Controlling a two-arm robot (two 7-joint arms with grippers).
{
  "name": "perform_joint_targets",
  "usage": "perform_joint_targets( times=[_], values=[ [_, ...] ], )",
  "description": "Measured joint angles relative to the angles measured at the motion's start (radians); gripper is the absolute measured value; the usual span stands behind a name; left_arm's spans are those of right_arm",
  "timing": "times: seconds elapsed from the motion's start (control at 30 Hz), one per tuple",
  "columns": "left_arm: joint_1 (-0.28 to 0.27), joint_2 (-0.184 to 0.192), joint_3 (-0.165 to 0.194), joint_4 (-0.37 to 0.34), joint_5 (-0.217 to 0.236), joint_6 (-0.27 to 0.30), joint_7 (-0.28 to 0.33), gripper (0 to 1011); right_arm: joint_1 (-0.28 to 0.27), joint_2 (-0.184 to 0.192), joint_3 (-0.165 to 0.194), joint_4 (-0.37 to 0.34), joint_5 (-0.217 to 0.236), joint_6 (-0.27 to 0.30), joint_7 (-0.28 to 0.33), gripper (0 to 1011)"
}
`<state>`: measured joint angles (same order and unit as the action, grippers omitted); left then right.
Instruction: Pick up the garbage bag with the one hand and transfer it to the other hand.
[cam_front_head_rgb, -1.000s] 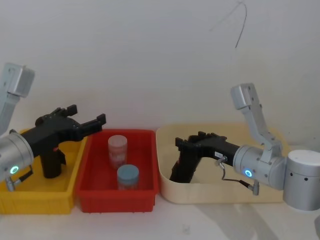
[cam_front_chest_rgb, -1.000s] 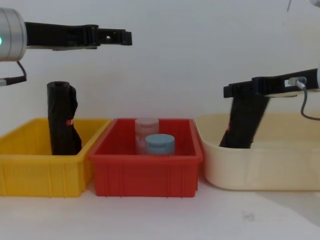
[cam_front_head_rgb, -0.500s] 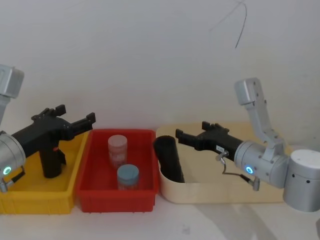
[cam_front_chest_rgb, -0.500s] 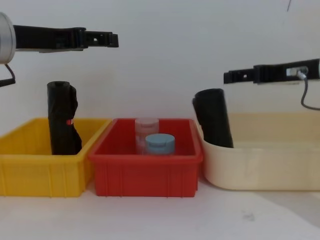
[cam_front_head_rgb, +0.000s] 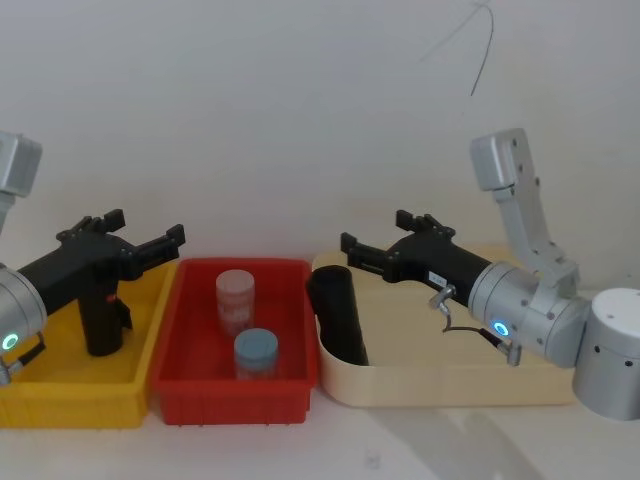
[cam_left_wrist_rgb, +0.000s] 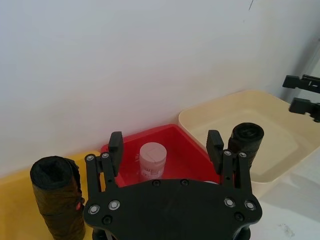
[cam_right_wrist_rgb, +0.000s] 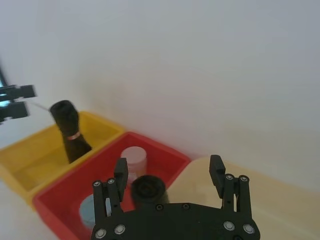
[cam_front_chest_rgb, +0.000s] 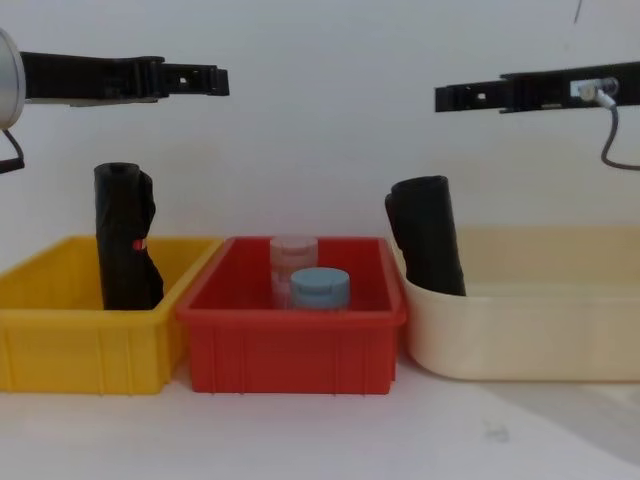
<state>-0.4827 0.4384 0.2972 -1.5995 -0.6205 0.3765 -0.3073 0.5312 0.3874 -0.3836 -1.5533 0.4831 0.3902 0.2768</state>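
the garbage bag (cam_front_chest_rgb: 124, 240) stood upright in the yellow bin (cam_front_chest_rgb: 60, 340), below the left gripper (cam_front_chest_rgb: 205, 80), whose fingers were spread wide and empty. the right gripper (cam_front_chest_rgb: 450, 97), also wide and empty, hung well apart over the cream bin (cam_front_chest_rgb: 540, 340), where another black roll (cam_front_chest_rgb: 425, 235) leaned.

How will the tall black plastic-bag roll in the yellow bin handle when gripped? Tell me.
The black plastic-bag roll stands tall and narrow in the yellow bin, so it probably tips if nudged. Its wrinkled, bulging wrap suggests some squash under grip.

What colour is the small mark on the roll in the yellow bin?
The mark is red, clearest in the chest view.
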Motion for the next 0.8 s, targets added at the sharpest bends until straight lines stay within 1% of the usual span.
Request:
perform_joint_targets(
  times=[0.1, 0.17, 0.27, 0.37, 0.4, 0.5, 0.53, 0.57, 0.63, 0.7, 0.73, 0.77, 0.8],
  values=[
    [0.001, 0.0, -0.001, 0.0, 0.0, 0.0, 0.001, 1001, -0.002, 0.006, -0.008, -0.016, -0.003, 0.0, 0.014, 1001],
    [0.001, 0.001, -0.001, 0.0, 0.0, 0.0, 0.002, 1001, -0.004, 0.017, -0.022, -0.039, -0.006, 0.0, 0.035, 1001],
    [0.001, 0.001, -0.001, 0.0, 0.0, -0.001, 0.003, 1001, -0.005, 0.024, -0.038, -0.054, -0.009, 0.002, 0.05, 1001],
    [0.001, 0.001, -0.002, 0.0, 0.0, -0.001, 0.003, 1001, -0.004, 0.035, -0.065, -0.073, -0.017, 0.01, 0.078, 1001],
    [0.001, 0.001, -0.002, 0.0, 0.0, -0.001, 0.004, 1001, -0.004, 0.035, -0.065, -0.073, -0.017, 0.01, 0.078, 1001],
    [0.002, 0.001, -0.002, 0.0, 0.0, -0.001, 0.004, 1001, 0.004, 0.043, -0.103, -0.085, -0.029, 0.025, 0.108, 1001],
    [0.002, 0.001, -0.002, 0.0, 0.0, -0.001, 0.004, 1001, 0.004, 0.043, -0.103, -0.085, -0.029, 0.025, 0.108, 1002],
    [0.002, 0.001, -0.002, 0.0, 0.0, -0.001, 0.004, 1001, 0.01, 0.045, -0.123, -0.087, -0.034, 0.031, 0.119, 1001],
    [0.002, 0.001, -0.002, 0.0, 0.0, -0.001, 0.004, 1001, 0.015, 0.045, -0.139, -0.087, -0.04, 0.038, 0.129, 1001],
    [0.002, 0.001, -0.003, 0.0, 0.0, -0.001, 0.005, 1001, 0.03, 0.041, -0.176, -0.08, -0.055, 0.058, 0.149, 1001],
    [0.002, 0.001, -0.003, 0.0, 0.0, -0.001, 0.005, 1001, 0.03, 0.041, -0.176, -0.08, -0.055, 0.058, 0.149, 1001],
    [0.002, 0.001, -0.003, 0.0, 0.0, -0.001, 0.005, 1001, 0.038, 0.036, -0.194, -0.072, -0.062, 0.067, 0.156, 1001],
    [0.002, 0.001, -0.003, 0.0, 0.0, -0.001, 0.005, 1001, 0.042, 0.033, -0.203, -0.067, -0.067, 0.072, 0.161, 1001]
  ],
)
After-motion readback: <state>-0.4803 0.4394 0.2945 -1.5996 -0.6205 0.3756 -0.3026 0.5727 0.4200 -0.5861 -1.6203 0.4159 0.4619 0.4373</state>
